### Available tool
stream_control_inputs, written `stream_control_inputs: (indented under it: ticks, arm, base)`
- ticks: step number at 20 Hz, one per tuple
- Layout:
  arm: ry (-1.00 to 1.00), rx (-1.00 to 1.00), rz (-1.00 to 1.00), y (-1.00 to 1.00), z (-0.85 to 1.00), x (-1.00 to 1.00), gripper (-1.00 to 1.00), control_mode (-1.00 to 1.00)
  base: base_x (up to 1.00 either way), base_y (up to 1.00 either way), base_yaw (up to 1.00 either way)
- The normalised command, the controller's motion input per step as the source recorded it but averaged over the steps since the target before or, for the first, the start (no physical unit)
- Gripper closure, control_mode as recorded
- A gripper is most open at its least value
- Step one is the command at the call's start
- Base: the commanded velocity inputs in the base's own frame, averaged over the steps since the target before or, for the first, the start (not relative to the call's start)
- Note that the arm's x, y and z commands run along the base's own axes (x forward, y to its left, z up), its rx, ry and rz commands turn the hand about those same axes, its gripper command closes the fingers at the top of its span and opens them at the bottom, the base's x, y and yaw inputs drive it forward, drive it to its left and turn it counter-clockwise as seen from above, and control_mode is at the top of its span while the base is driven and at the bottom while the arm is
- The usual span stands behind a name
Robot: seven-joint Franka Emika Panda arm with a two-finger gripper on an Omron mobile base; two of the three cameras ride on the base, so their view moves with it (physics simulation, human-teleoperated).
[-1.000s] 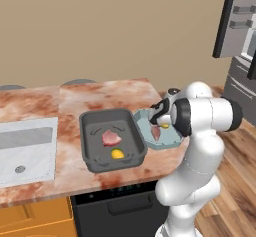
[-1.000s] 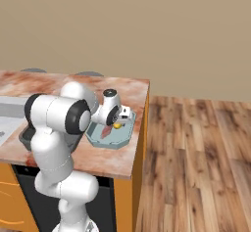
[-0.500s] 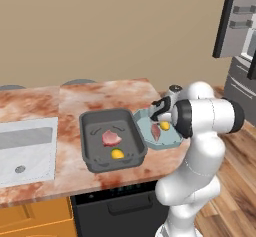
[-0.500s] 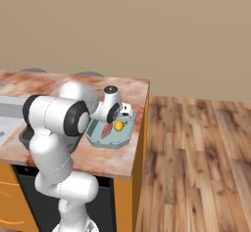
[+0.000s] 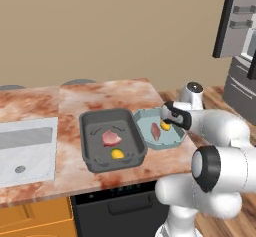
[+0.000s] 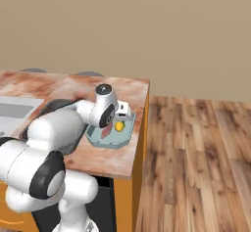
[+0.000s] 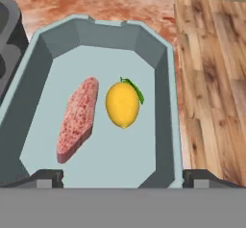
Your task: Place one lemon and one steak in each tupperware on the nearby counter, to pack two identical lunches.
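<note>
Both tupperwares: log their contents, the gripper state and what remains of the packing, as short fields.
grey tupperware: one rounder steak and one lemon, lying apart
teal tupperware: one long steak and one lemon, side by side, not touching
gripper: above the teal tupperware, fingers spread wide, nothing between them
counter: bears both tupperwares side by side
packing: each tupperware holds one steak and one lemon; nothing appears left to place
</note>
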Motion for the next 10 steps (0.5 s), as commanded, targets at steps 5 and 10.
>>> stream_control_inputs:
  ticks: [5, 10]
  arm:
    - [-0.26, 0.0, 0.0, -0.12, 0.76, -1.0, -1.0, -1.0]
    - [-0.28, 0.0, 0.0, -0.09, 0.79, -0.98, -1.0, -1.0]
  base:
    - [0.0, 0.0, 0.0]
    - [0.0, 0.0, 0.0]
